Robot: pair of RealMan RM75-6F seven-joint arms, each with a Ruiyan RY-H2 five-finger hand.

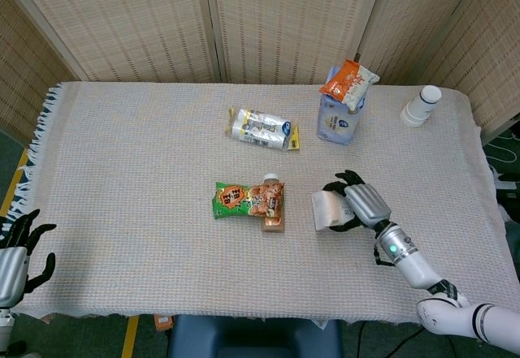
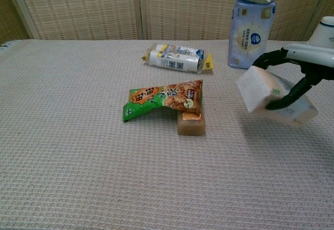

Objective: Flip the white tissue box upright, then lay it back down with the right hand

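Fingers of the right hand (image 2: 297, 71) wrap the white tissue box (image 2: 274, 102), holding it tilted and lifted off the table (image 2: 78, 152), right of the green snack bag (image 2: 162, 100). Left hand (image 1: 15, 260) hangs open off the table's corner.

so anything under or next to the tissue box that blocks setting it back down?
Nothing visible does. The right hand holds the white tissue box tilted above bare tablecloth; the nearest item, the green snack bag, lies apart to its left.
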